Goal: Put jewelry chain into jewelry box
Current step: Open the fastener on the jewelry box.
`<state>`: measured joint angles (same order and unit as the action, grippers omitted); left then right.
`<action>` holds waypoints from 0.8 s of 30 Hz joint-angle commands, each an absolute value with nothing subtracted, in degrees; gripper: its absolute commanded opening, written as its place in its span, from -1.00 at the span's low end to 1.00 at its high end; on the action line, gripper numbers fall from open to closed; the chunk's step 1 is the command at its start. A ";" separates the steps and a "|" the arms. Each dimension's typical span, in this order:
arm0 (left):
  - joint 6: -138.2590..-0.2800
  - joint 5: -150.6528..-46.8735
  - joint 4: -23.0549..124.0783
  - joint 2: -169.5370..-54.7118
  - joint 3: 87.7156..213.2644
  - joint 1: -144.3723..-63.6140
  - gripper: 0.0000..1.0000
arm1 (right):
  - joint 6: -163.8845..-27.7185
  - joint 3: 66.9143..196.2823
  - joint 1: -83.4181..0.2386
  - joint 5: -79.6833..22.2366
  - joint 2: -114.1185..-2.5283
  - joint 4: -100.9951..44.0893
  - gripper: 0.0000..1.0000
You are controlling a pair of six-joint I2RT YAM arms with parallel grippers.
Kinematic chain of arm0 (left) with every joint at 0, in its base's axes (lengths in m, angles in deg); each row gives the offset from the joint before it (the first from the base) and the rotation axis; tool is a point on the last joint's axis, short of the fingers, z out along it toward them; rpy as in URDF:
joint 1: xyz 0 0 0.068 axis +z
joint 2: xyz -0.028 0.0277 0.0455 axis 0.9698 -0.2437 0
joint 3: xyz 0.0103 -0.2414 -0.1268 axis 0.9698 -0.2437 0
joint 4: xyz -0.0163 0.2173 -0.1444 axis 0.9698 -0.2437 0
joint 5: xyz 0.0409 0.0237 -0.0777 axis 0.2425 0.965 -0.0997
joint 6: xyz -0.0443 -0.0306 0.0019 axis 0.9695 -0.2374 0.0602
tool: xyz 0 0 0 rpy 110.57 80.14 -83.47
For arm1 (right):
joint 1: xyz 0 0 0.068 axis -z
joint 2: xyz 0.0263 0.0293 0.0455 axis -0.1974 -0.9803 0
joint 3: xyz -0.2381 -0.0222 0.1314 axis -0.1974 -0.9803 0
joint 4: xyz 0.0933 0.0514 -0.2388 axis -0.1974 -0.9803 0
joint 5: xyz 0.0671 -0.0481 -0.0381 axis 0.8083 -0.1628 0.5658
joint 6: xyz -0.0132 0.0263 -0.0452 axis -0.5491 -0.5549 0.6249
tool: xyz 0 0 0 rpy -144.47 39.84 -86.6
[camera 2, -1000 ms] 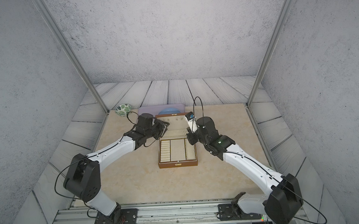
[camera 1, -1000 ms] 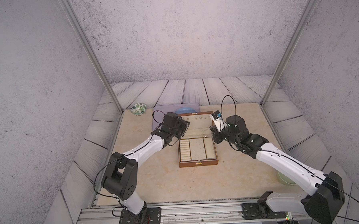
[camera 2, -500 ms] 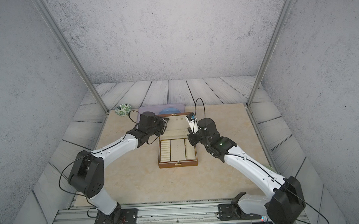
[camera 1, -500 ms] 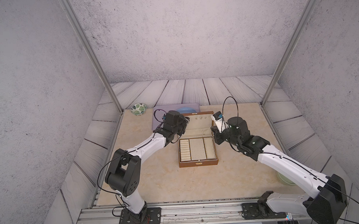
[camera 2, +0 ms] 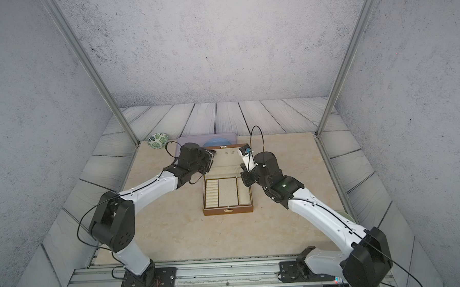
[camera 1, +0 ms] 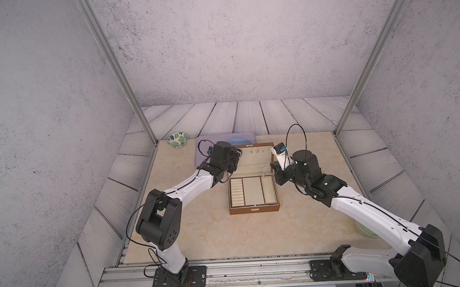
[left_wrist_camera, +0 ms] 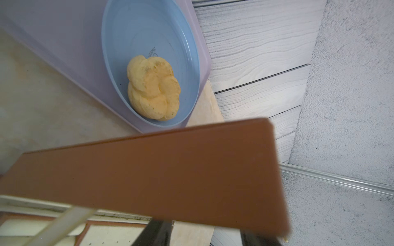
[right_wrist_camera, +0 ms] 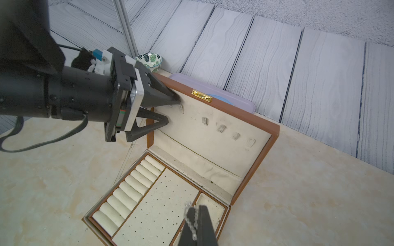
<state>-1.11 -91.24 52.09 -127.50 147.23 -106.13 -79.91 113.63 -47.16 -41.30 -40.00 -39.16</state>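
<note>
The brown jewelry box (camera 1: 254,209) (camera 2: 227,210) stands open at mid-table, its cream-lined lid (right_wrist_camera: 213,136) upright. My left gripper (camera 1: 238,155) (camera 2: 212,157) (right_wrist_camera: 172,110) is open at the lid's top left corner, one fingertip touching the cream inner face. In the left wrist view the lid's brown back (left_wrist_camera: 170,170) hides the fingertips. My right gripper (right_wrist_camera: 197,209) (camera 1: 276,174) hovers over the box's narrow right compartment. It is shut on the jewelry chain (right_wrist_camera: 193,223), a few pale links showing between the fingers.
Behind the box lies a lilac tray (camera 1: 212,139) (left_wrist_camera: 64,42) holding a blue bowl (left_wrist_camera: 187,53) with a bread roll (left_wrist_camera: 153,87). A leaf-patterned bowl (camera 1: 177,140) sits at the back left corner. A pale green bowl (camera 1: 366,228) lies under my right arm.
My left gripper's jaws have spread wider and it has shifted slightly along the lid's corner. The right arm and the chain have hardly moved.
</note>
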 commanded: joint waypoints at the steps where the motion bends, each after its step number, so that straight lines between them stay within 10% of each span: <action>1: -0.70 -91.68 51.52 -129.17 148.09 -106.30 0.10 | -80.51 113.23 -46.91 -41.15 -38.71 -38.28 -1.00; 24: 0.52 -92.55 50.21 -125.35 143.19 -106.39 0.00 | -81.25 113.29 -46.90 -40.25 -39.46 -37.75 -1.00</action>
